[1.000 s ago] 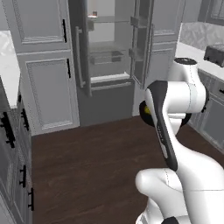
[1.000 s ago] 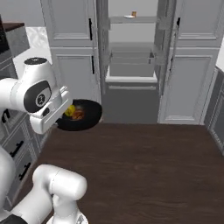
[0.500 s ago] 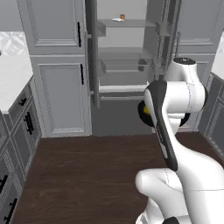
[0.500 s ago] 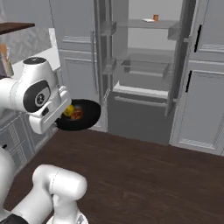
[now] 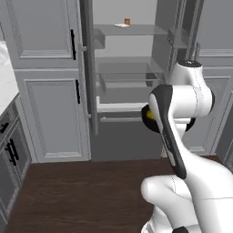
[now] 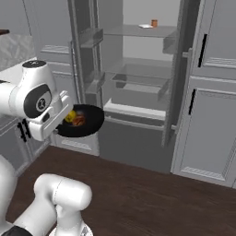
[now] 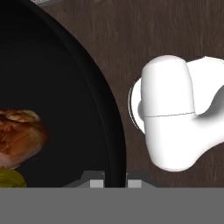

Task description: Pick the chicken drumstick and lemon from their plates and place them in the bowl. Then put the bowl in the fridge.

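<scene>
Looking over your right base camera, you see the arm folded up tight against its own body, the upper link bent back and the wrist turned so the hand sits at about nine o'clock of the frame, carrying the bowl out toward the open fridge. Your bowl hangs level above the dark wood floor, well short of the fridge opening, with the lemon and the chicken drumstick lying together inside it at its nine o'clock side, next to the hand. From your left base camera the white elbow and forearm cover most of the load; you catch a sliver of the bowl's black rim and a spot of yellow lemon at about three o'clock of centre. Your hand camera looks straight down: the gripper straddles the bowl's rim at six o'clock, one finger on either side of the wall, so it reads as clamped on the bowl. In that view the drumstick rests at nine o'clock with the lemon just below it, touching. Ahead of you both fridge doors stand open, glass shelves bare except for a small orange item and a flat white one beside it on the top shelf at twelve o'clock.
</scene>
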Robot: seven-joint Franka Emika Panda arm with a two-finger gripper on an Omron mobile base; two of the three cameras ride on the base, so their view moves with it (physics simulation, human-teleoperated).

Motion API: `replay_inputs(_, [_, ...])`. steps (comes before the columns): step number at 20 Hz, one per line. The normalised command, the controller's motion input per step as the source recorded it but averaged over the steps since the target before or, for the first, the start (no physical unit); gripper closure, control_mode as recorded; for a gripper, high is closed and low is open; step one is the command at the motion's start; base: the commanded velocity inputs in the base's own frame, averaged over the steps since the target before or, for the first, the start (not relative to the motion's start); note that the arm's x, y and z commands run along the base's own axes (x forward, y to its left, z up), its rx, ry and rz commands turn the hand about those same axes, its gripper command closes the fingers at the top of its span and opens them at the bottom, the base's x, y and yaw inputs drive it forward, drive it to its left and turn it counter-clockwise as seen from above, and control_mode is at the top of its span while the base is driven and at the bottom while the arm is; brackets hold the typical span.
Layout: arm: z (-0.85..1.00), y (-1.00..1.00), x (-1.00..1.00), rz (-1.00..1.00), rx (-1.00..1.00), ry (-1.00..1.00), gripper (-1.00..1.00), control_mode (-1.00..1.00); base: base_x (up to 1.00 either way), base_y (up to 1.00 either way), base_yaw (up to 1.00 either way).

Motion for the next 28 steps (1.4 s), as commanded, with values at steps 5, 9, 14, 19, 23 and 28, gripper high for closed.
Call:
replay_inputs(5, [0.00, 0.00, 0.00, 0.00, 0.00, 0.00, 1.00, 1.00, 0.92, -0.10, -0.11])
replay_inputs(9, [0.00, 0.00, 0.00, 0.00, 0.00, 0.00, 1.00, 1.00, 0.97, -0.27, -0.01])
replay_inputs(14, [0.00, 0.00, 0.00, 0.00, 0.00, 0.00, 1.00, 1.00, 1.00, -0.32, 0.00])
replay_inputs(19, [0.00, 0.00, 0.00, 0.00, 0.00, 0.00, 1.00, 1.00, 0.85, -0.49, 0.00])
replay_inputs(23, [0.00, 0.00, 0.00, 0.00, 0.00, 0.00, 1.00, 1.00, 0.67, -0.15, -0.08])
replay_inputs(28, [0.00, 0.00, 0.00, 0.00, 0.00, 0.00, 1.00, 1.00, 0.74, 0.00, -0.06])
